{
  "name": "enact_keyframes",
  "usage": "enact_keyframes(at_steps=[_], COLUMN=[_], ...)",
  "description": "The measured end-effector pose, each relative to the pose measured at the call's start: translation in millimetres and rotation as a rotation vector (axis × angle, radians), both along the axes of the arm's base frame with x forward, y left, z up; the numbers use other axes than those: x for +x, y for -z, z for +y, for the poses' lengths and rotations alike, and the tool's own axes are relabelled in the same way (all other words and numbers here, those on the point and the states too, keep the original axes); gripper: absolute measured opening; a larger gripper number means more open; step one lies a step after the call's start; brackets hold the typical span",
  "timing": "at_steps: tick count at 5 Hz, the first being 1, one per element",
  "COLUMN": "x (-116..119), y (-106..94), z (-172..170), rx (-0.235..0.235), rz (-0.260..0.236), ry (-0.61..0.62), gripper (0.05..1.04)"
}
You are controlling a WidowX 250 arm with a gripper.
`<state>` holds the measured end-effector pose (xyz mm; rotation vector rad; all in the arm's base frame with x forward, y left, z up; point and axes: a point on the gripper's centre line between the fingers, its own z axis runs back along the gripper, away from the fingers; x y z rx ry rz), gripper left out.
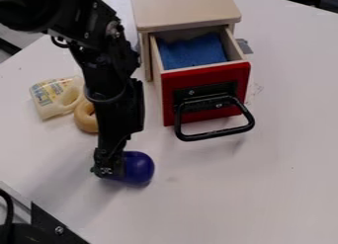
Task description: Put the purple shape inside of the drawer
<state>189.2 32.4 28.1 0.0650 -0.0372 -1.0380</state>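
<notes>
Right at the low end of the black two-finger gripper (109, 172), near a round, smooth, dark purple shape (139, 168). Poking out on the right side, with the left part hidden behind the gripper's end (a bit like peekaboo). Can't tell whether open, closed, or gripping the shape. Hanging down from the top left, on the black robot arm (105, 55), over the big white table (277, 183).

Up and to the right of the shape, outside and well apart from it, a little drawer with a red front (168, 102), pulled open from a pale wooden box (185, 8). On that front, a black loop handle (214, 135). Inside the drawer, a fuzzy-looking blue thing (194, 51). Left of the drawer, a tan ring (84, 120), partly behind the arm. Just beside the ring, a pale yellow bottle with a printed label (49, 108), lying tipped over.
</notes>
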Motion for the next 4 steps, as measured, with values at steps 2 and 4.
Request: enact_keyframes(at_steps=[2,4], x=[0.7,-2.1], y=[2.3,21.1], z=[-10.8,-7.1], rx=[0.005,0.027], rz=[-0.009,0.057], ry=[0.006,0.0], gripper=[0.999,0.948])
